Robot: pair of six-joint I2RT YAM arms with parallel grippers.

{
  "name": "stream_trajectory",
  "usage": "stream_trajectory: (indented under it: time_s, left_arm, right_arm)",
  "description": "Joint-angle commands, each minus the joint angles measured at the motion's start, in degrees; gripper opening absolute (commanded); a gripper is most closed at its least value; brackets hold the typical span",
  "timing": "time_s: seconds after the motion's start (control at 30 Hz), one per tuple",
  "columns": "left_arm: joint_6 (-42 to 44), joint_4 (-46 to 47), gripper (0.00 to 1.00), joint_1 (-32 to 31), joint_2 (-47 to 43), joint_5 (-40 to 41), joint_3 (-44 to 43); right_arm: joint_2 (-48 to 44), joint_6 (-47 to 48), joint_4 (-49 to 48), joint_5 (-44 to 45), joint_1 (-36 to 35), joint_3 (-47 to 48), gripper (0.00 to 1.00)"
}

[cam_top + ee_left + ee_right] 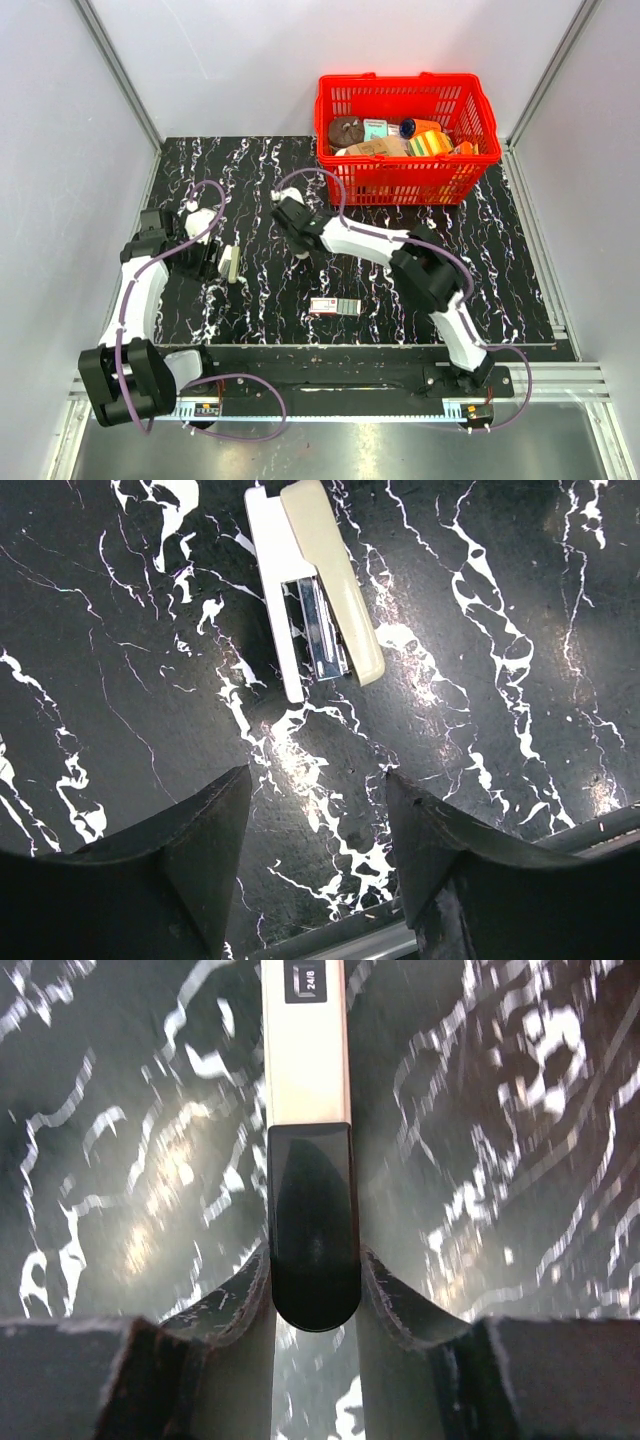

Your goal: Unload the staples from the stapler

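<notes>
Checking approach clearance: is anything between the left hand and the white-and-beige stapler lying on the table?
Nothing visible. In the left wrist view, only bare black marbled tabletop lies between the open left hand and the white-and-beige stapler just ahead of it.

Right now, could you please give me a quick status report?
Left fingers open, empty, by the white-and-beige stapler. Right fingers shut on a black-ended stapler marked 24/6. Small box mid-table, apart from both.

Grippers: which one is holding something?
The right gripper, shut on a black-tipped cream tool; the left gripper is open, apart from the stapler.
</notes>
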State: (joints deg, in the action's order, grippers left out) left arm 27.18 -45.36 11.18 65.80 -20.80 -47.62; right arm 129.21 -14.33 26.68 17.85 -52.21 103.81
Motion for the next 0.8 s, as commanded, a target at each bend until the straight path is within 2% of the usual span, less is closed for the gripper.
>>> stream_trajectory:
  time_s: [0.0, 0.13, 0.23, 0.33, 0.47, 0.53, 0.67, 0.77]
  left_arm:
    - [-0.37, -1.57, 0.61, 0.25, -3.57, -1.88, -1.6]
    - [-0.02, -2.62, 0.61, 0.16, -4.89, -2.67, -1.34]
    - [0.5, -3.15, 0.61, 0.16, -6.03, -2.67, -1.16]
    - [1.21, -3.24, 0.62, 0.16, -7.52, -2.41, -0.64]
    - [2.0, -3.5, 0.66, 0.16, -8.67, -2.14, -0.46]
    - [2.44, -3.68, 0.67, 0.16, -8.58, -2.05, -0.46]
    - [2.7, -3.77, 0.67, 0.16, -8.23, -2.05, -0.55]
    - [2.62, -3.68, 0.68, 0.16, -7.97, -2.76, -0.72]
  right_arm:
    - [-11.86, -8.69, -3.56, 1.93, 0.09, -12.03, 0.0]
    - [-16.35, -12.82, -4.7, 2.54, -2.37, -20.38, 0.0]
    - [-17.32, -15.55, -4.44, 1.67, -3.08, -23.12, 0.0]
    - [-17.15, -16.7, -4.44, 0.88, -3.43, -23.3, 0.0]
    - [-15.39, -16.79, -3.13, 0.52, -3.43, -20.59, 0.05]
    - [-13.9, -16.79, -2.25, -0.09, -3.43, -18.83, 0.13]
    - [-12.49, -17.05, -0.58, -1.41, -3.43, -16.27, 0.36]
    - [-12.66, -16.61, 0.57, -1.41, -3.43, -15.57, 0.46]
